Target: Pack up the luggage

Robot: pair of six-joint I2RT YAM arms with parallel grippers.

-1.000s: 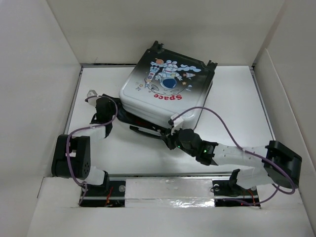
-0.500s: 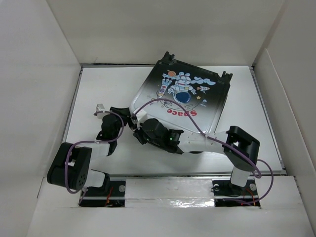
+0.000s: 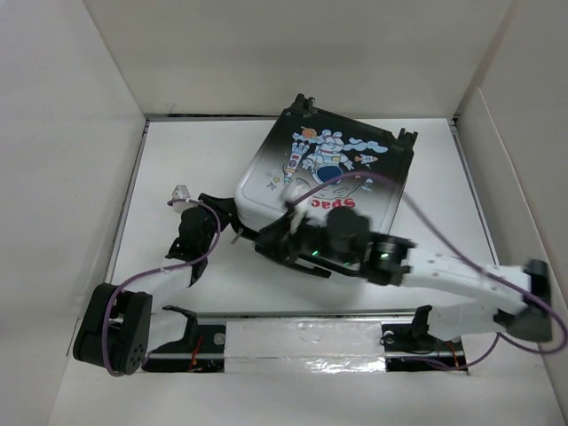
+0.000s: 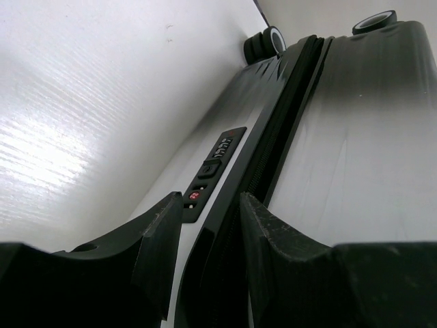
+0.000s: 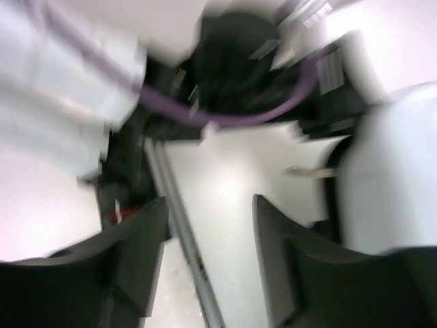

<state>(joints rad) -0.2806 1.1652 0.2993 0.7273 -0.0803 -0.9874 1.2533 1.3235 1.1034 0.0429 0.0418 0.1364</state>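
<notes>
The luggage lies flat and closed at the back of the white table, astronaut and red "Space" print up, wheels at the far edge. My left gripper is at its near-left corner. In the left wrist view its fingers straddle the black seam strip of the luggage, next to the combination lock, and seem closed on that strip. My right gripper reaches across in front of the luggage. It is open, blurred by motion, with only table between its fingers.
White walls enclose the table on the left, back and right. A metal rail runs along the near edge between the arm bases. A purple cable of the right arm loops over the luggage's lid.
The luggage has shifted right and nearer, the left gripper moving with it. The right arm swung left along the front and its gripper has opened.
</notes>
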